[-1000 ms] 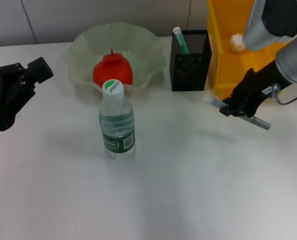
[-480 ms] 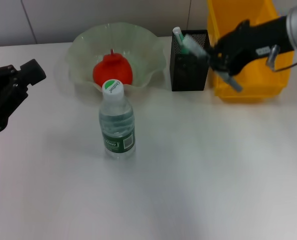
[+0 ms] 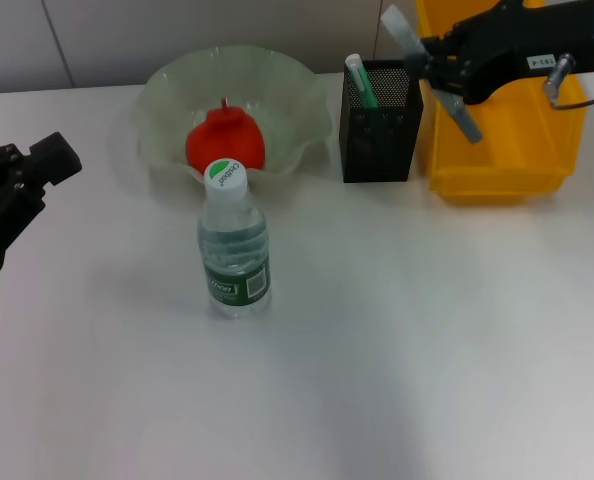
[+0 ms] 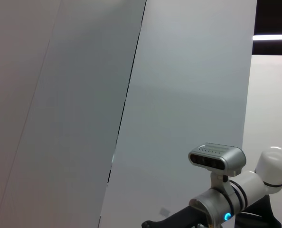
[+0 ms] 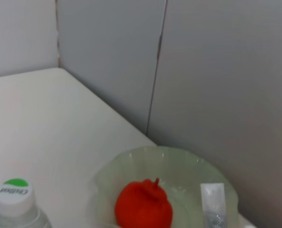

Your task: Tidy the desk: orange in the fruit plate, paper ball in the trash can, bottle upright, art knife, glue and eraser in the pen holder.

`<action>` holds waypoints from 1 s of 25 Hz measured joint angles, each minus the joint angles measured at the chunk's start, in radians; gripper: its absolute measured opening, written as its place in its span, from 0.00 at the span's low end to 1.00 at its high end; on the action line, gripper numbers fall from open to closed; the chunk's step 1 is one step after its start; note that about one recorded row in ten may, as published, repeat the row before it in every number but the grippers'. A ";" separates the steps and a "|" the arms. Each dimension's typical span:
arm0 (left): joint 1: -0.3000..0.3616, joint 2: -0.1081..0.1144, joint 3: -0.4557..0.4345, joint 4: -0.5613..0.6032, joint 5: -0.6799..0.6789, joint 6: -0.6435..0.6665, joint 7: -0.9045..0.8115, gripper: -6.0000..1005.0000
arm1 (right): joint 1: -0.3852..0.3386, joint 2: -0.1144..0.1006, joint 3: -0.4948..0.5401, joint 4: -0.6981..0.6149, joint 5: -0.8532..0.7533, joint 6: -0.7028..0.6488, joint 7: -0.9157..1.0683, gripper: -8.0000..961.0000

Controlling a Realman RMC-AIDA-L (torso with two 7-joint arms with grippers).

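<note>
An office or lab: plain white desk (image 3: 397, 350), grey panel walls (image 5: 217, 71), pen holder (image 3: 380, 125).

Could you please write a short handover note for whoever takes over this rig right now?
Right claw is raised between pen holder and trash can, gripping a grey stick-like item, probably the art knife.
Left claw is parked at the table's left edge.
Done: orange in fruit plate, bottle upright.
Left: drop the held item into the pen holder. Eraser and paper ball not visible.
</note>
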 joint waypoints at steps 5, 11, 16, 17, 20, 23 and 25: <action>0.001 0.001 -0.005 0.000 -0.001 -0.007 0.000 0.02 | -0.019 -0.002 0.020 0.032 0.095 0.043 -0.089 0.16; 0.004 0.001 -0.009 0.000 -0.006 -0.016 0.000 0.02 | -0.016 -0.003 0.083 0.137 0.197 0.105 -0.240 0.16; 0.007 0.000 -0.009 -0.001 -0.013 -0.017 0.000 0.02 | -0.023 -0.005 0.155 0.301 0.445 0.148 -0.506 0.16; 0.007 -0.001 -0.009 -0.001 -0.014 -0.018 0.000 0.02 | -0.019 -0.006 0.171 0.336 0.487 0.148 -0.557 0.16; 0.007 -0.003 -0.009 -0.002 -0.020 -0.021 0.000 0.02 | 0.007 -0.008 0.200 0.445 0.543 0.155 -0.699 0.16; 0.005 -0.006 -0.009 -0.003 -0.031 -0.021 0.000 0.02 | 0.030 -0.006 0.212 0.513 0.554 0.162 -0.792 0.16; 0.005 -0.007 -0.009 -0.003 -0.035 -0.019 0.000 0.02 | 0.049 -0.006 0.225 0.570 0.577 0.169 -0.841 0.16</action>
